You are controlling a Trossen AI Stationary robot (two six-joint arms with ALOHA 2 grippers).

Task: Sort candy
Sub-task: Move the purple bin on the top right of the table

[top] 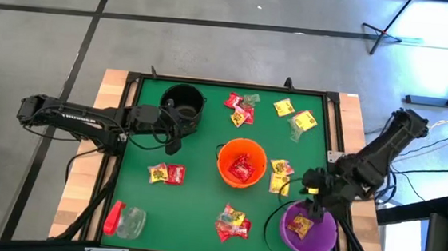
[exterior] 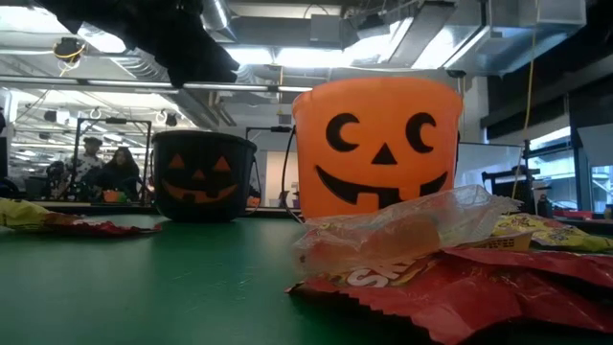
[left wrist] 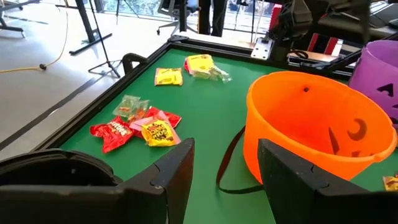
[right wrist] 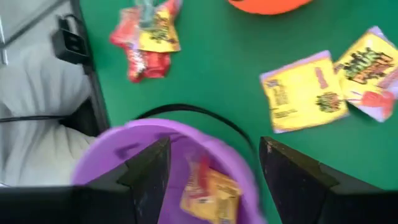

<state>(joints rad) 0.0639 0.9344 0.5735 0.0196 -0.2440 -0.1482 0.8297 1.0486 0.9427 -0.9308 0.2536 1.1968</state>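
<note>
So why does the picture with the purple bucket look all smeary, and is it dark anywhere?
Right wrist view: the purple bucket and the candy are smeared by motion blur. Low view: bright ceiling lights glare behind, and the nearest packets look soft and out of focus. High view: even light, with a bright glare patch on the floor at the top right.

Orange pumpkin bucket (exterior: 378, 144) behind red candy packets (exterior: 460, 287); black bucket (exterior: 203, 175) beyond.
</note>
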